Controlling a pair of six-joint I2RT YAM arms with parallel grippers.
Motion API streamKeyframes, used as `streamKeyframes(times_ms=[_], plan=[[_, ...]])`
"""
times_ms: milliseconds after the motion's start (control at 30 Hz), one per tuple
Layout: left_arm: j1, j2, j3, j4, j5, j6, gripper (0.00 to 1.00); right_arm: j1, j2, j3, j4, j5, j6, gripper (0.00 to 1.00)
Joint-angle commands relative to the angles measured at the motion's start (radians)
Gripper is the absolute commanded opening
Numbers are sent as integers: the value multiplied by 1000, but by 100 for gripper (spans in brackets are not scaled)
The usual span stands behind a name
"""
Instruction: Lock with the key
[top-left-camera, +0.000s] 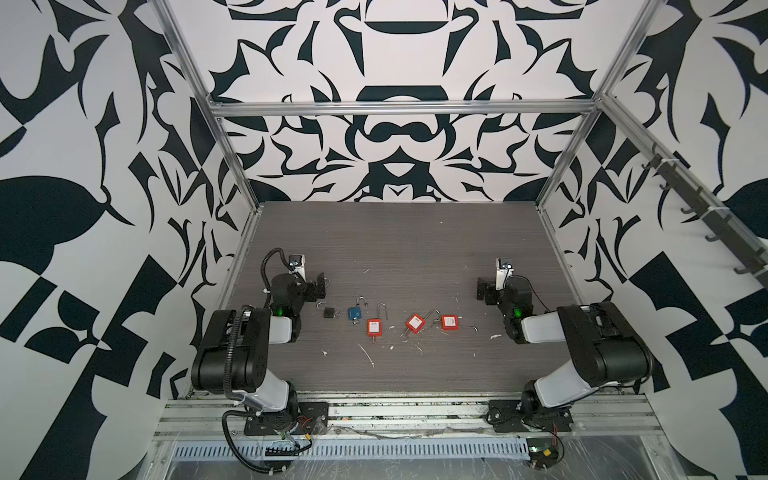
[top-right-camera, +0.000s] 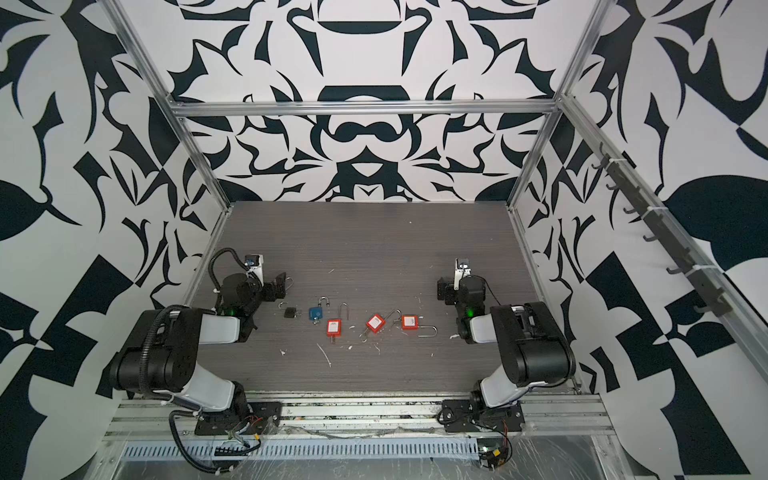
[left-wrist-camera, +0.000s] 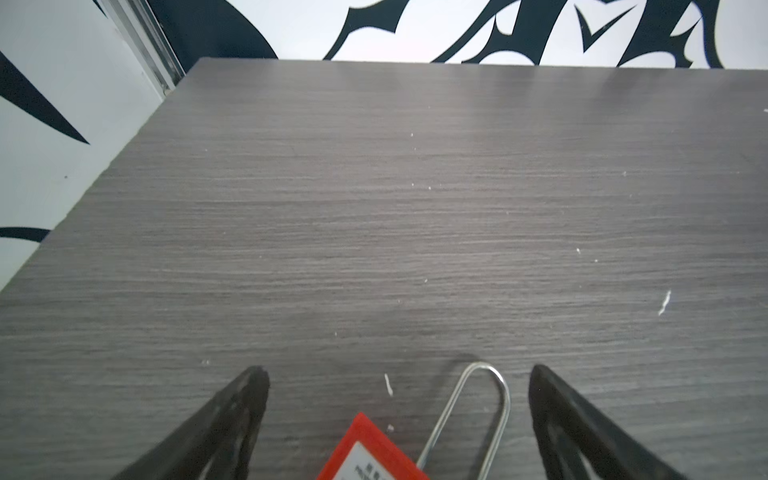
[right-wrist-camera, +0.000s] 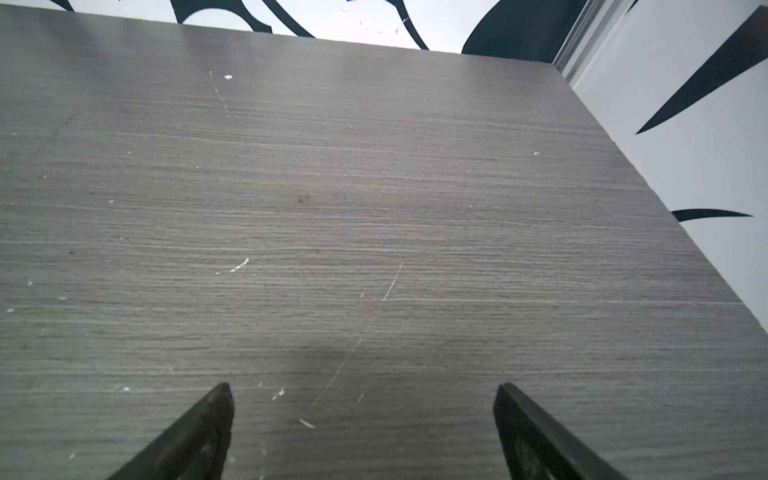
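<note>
Broadly, a grey wood-grain table (top-left-camera: 395, 232) fills the lower middle of both top views. The left arm (top-left-camera: 232, 353) folds up at the lower left and the right arm (top-left-camera: 598, 353) at the lower right, both bent inward.

The left gripper (left-wrist-camera: 397, 374) sits low over the table with its fingers spread wide, holding nothing. In the left wrist view a red lock (left-wrist-camera: 370, 453) lies between them at the bottom edge. Its shackle (left-wrist-camera: 490, 399) is close to one finger but apart from it. The right gripper (right-wrist-camera: 361, 390) is spread just as wide, with only bare table between its fingers.

Across the middle of the table, between the two grippers, lies a row of locks. From right to left of the frame they are the right red lock (top-left-camera: 449, 322), the tilted middle red lock (top-left-camera: 414, 323), the left red lock (top-left-camera: 374, 327), a blue lock (top-left-camera: 354, 312) and a small black lock (top-left-camera: 329, 313). The red ones have their shackles swung out. A key (top-left-camera: 374, 338) juts from the base of the left red lock.
</note>
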Motion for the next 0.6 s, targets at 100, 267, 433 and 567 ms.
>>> streamKeyframes(times_ms=[100,267,433,567], plan=[[-2,13,16,42,17,-13,100,6,-10,20,55,18,-20,100],[-3,13,16,41,17,-14,100,6,-9,21,55,17,-19,100],[-2,14,17,40,17,-14,100,6,-10,21,54,17,-20,100],[-3,14,19,37,17,-10,100,7,-10,19,55,20,-20,100]])
